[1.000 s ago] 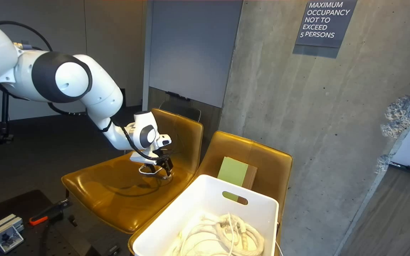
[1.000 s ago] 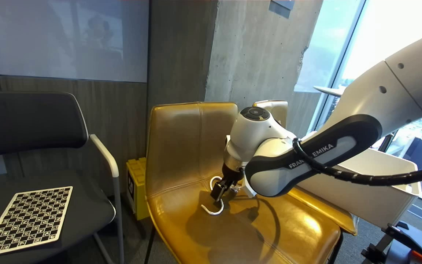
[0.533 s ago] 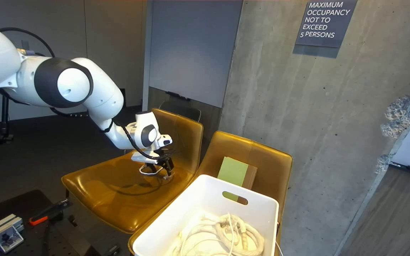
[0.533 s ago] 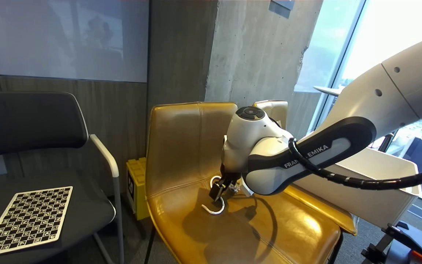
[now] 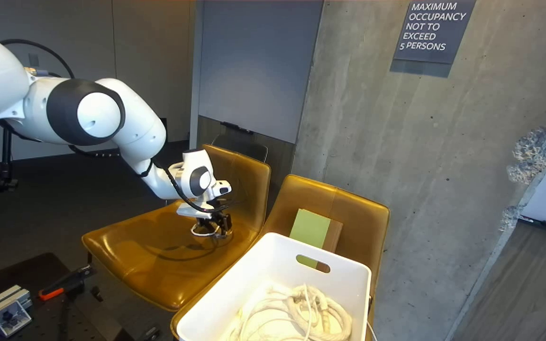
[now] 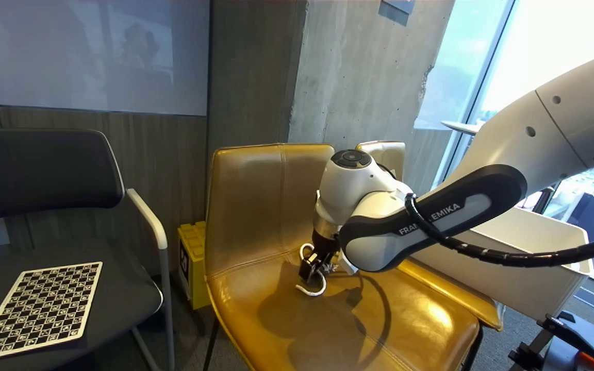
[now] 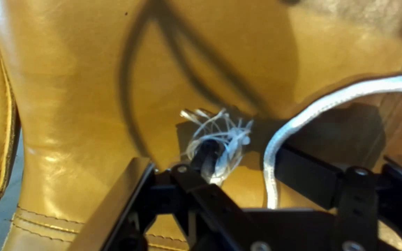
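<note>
- Near right, in an exterior view: white bin (image 5: 235, 279) on the right tan chair (image 5: 365, 208), with coiled rope (image 5: 339, 327) inside.
- Left and farther in: robot arm (image 5: 133, 123). The upper links enter from the left, almost level; past the broad dark-banded joint the forearm slopes down to the right. The wrist bends downward over the seat of the left tan chair (image 5: 145, 246), and a black cable loops along its near side.
- End of the arm: gripper (image 7: 245, 158), directed downward with a slight tilt, low over that seat. Its fingers stand apart, leather visible between them.
- About the fingertips: white cord (image 7: 300, 122), curved on the left chair's seat. In the wrist view its bend passes across the tip of the right-hand finger (image 7: 305, 172); a frayed white tuft (image 7: 234, 143) surrounds the tip of the left-hand one. Firm contact cannot be judged.
- Beyond the gripper: the left chair's upright backrest.
- Far right: concrete wall (image 5: 420, 156) bearing an occupancy sign (image 5: 434, 31).
</note>
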Controlling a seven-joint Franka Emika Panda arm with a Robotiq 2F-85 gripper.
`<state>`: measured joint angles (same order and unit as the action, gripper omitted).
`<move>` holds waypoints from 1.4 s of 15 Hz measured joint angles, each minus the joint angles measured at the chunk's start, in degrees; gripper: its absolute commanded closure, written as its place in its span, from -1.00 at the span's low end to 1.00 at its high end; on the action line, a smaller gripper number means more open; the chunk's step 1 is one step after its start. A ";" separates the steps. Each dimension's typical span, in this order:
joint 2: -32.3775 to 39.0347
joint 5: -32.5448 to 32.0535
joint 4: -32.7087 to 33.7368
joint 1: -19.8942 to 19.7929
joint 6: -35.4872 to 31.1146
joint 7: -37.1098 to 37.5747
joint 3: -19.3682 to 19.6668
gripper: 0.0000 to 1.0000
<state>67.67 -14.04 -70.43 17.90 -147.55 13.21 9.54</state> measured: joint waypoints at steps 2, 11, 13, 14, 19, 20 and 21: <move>-0.23 0.00 -0.49 -0.04 0.00 0.00 0.32 0.92; -9.11 -0.45 -11.08 0.01 -0.08 -0.17 0.83 1.00; -13.61 -1.20 -14.86 0.01 -0.09 -0.39 1.59 1.00; -16.14 -1.80 -16.75 -0.04 -0.09 -0.47 2.13 1.00; -28.70 -5.47 -23.21 -2.56 0.61 -1.69 4.37 1.00; -30.97 -6.92 -23.94 -3.27 1.72 -2.03 5.10 1.00; -33.36 -9.05 -24.84 -3.91 3.23 -2.16 6.17 1.00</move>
<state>34.31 -23.09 -95.27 13.99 -144.32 11.06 15.71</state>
